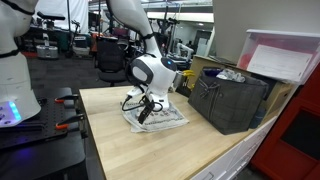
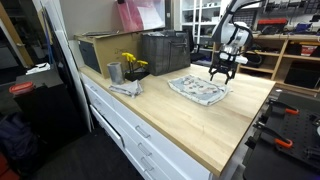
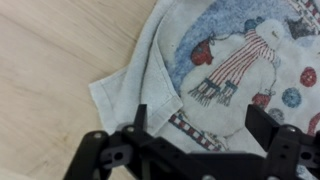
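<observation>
The snowman towel (image 3: 232,58) lies rumpled on the wooden table (image 3: 50,50). It fills the upper right of the wrist view, with one pale corner pointing toward the lower left. In both exterior views it sits mid-table, near the centre of one frame (image 1: 162,118) and right of centre in the other (image 2: 200,90).

The risks I see from here:
- The cloth is thin and lies close to the wood, so a descent a touch too deep would probably drive the fingertips into the table rather than under the fabric.
- The cloth looks folded over itself, so a pinch at the hem might catch only the top layer and let the rest slide or spill open.
- A sideways drag could bunch it toward the dark grey bag (image 1: 235,100), which stands near it at the right of the frame.

The gripper (image 3: 200,125) hangs just above the towel's near edge, jaws spread wide and nothing between them. Its dark fingers straddle the patterned border along the bottom of the wrist view. In an exterior view the white arm comes down from the top centre, the wrist bent so that the gripper (image 1: 147,107) points down at the cloth. In the other it stands at the upper right, the gripper (image 2: 222,72) over the towel's far side.
</observation>
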`<state>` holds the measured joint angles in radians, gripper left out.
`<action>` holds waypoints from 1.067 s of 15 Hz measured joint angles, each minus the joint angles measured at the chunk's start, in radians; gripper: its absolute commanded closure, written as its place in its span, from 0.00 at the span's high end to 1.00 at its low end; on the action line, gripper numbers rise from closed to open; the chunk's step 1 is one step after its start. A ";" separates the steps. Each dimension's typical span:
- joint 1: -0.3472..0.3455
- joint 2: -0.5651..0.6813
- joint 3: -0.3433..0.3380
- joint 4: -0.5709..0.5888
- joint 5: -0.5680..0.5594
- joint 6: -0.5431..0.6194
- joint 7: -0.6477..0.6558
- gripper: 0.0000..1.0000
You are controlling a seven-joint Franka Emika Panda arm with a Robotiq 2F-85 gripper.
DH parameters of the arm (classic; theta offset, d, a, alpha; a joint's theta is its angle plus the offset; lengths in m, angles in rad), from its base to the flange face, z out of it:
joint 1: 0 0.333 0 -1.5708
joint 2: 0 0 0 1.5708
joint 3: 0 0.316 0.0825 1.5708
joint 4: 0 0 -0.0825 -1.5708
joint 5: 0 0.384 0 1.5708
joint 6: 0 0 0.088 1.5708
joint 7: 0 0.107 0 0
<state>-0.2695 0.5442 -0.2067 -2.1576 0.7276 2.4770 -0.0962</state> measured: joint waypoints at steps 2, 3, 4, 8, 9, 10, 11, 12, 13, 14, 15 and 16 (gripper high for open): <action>0.001 -0.027 -0.002 -0.021 -0.053 0.005 0.033 1.00; 0.001 -0.035 -0.002 -0.030 -0.075 0.007 0.048 1.00; 0.001 -0.039 -0.002 -0.037 -0.093 0.010 0.062 1.00; 0.001 -0.035 0.002 -0.062 -0.131 0.030 0.093 1.00; 0.001 -0.032 0.004 -0.066 -0.137 0.034 0.101 1.00; 0.001 -0.028 0.007 -0.066 -0.139 0.037 0.104 1.00; 0.001 -0.026 0.010 -0.067 -0.141 0.040 0.106 1.00; 0.001 -0.026 0.014 -0.067 -0.143 0.044 0.107 1.00; 0.002 -0.026 0.017 -0.066 -0.145 0.052 0.112 1.00; 0.003 -0.026 0.020 -0.066 -0.153 0.062 0.123 1.00; 0.005 -0.026 0.022 -0.066 -0.162 0.071 0.132 1.00; 0.007 -0.026 0.025 -0.066 -0.174 0.079 0.144 1.00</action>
<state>-0.2628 0.5187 -0.1816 -2.2240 0.5532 2.5558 0.0478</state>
